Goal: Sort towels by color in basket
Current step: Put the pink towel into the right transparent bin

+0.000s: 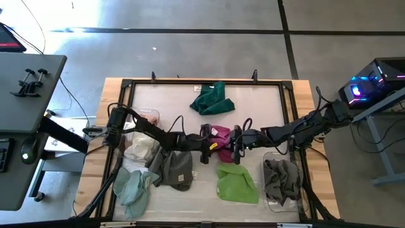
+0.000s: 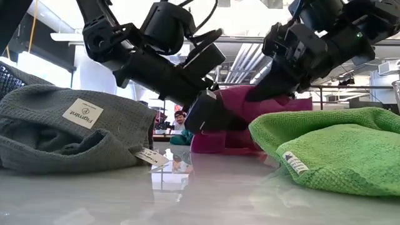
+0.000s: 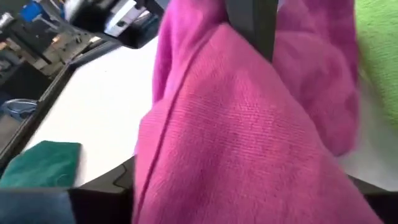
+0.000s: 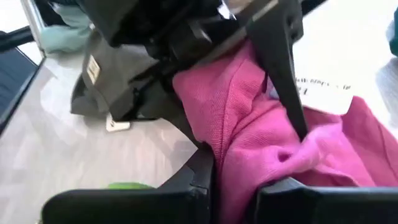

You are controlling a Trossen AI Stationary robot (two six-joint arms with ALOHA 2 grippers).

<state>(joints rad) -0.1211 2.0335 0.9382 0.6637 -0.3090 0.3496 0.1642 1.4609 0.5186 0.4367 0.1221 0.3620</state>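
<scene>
Both my arms were over the middle of the table (image 1: 297, 190), meeting at the magenta towel (image 1: 219, 135).

Right gripper (image 1: 235, 147): clamped on the magenta towel. In the right wrist view the cloth bunched between my fingers (image 4: 283, 59). Left gripper (image 1: 206, 149): right at the same towel from the other side, the cloth filling the left wrist view. Fingers stood apart as far as I could judge, but I couldn't tell whether they had any hold on the fabric. In the low view the towel sat low, at or just above the surface, between both heads.

Progress, my read: early to middle.
- Grey towel (image 1: 282, 179) lay in the clear bin (image 1: 273, 201) at the right front. Looked placed.
- Pale cloths (image 1: 140, 149) were piled at the left edge, possibly a started group.
- Still loose: dark green towel (image 1: 212, 99) at the back, lime green towel (image 1: 236, 184) at the front, a second grey towel (image 1: 174, 168) and the pale teal towel (image 1: 133, 190) at the front left.
- Something dark purple showed just beside the magenta one. Couldn't make it out.

In the way:
- Lime towel and the second grey one sat close on either side of the magenta one, so either could snag on a low move.
- My two wrists were near touching. Cables from both arms ran close over the work spot.
- Black frame (image 1: 205, 82) around the tabletop limits any swing outward.
</scene>
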